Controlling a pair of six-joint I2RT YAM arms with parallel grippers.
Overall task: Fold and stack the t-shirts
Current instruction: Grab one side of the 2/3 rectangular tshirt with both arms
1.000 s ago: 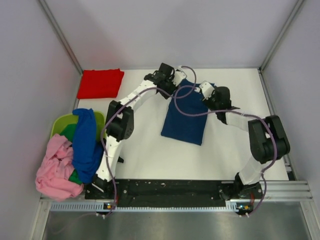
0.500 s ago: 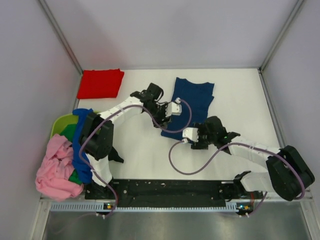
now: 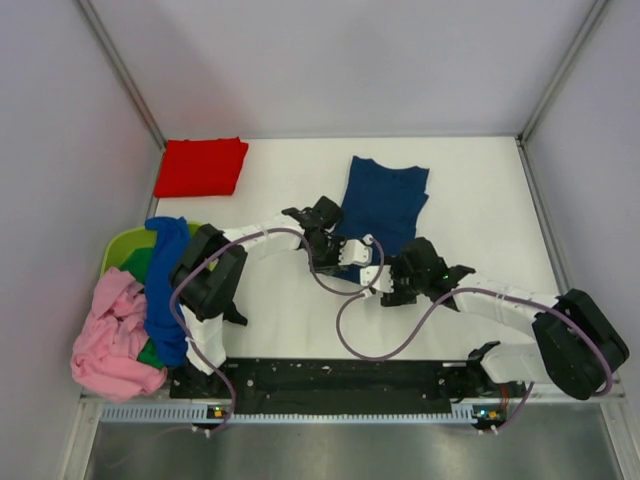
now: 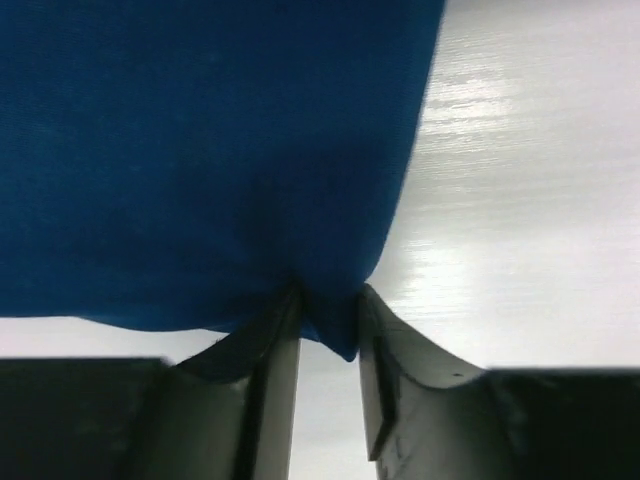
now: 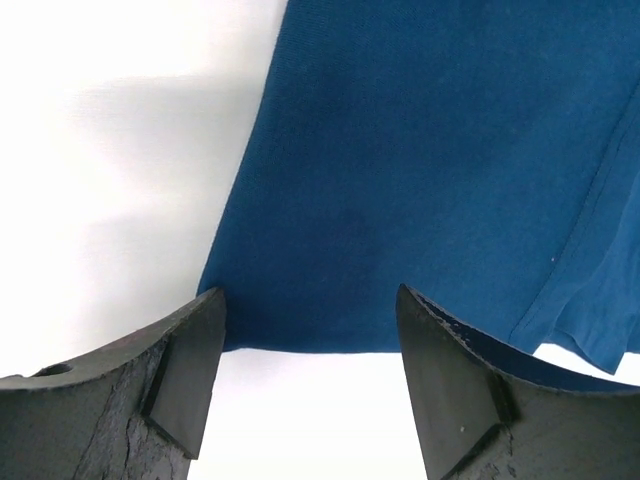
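Surface: we look down on a white tabletop [image 3: 490, 190] closed in by pale panels [image 3: 350, 60], with both arms reaching over its middle.
Centre: the navy t-shirt [image 3: 388, 195] lies flat, running from mid-table toward the far side. From above, the two wrists hide its near end.
Left arm: the left pincer [image 4: 328, 325] is squeezed almost together on a small pinch of navy cloth at the shirt's near edge. We see the fabric pucker down into that pinch.
Right arm: the right pincer [image 5: 310, 300] is spread wide with nothing between its fingers. The shirt's near hem lies across the gap just beyond the tips, and we cannot tell whether they touch it.
Far left corner: the red t-shirt [image 3: 200, 166] sits folded, well apart from the navy one.
Left edge: a lime green basket [image 3: 122, 248] is mostly covered. The royal blue t-shirt [image 3: 165, 290] drapes over its rim, the pink t-shirt [image 3: 110, 340] is bunched beside it, and a bit of the green t-shirt [image 3: 138, 264] shows inside.
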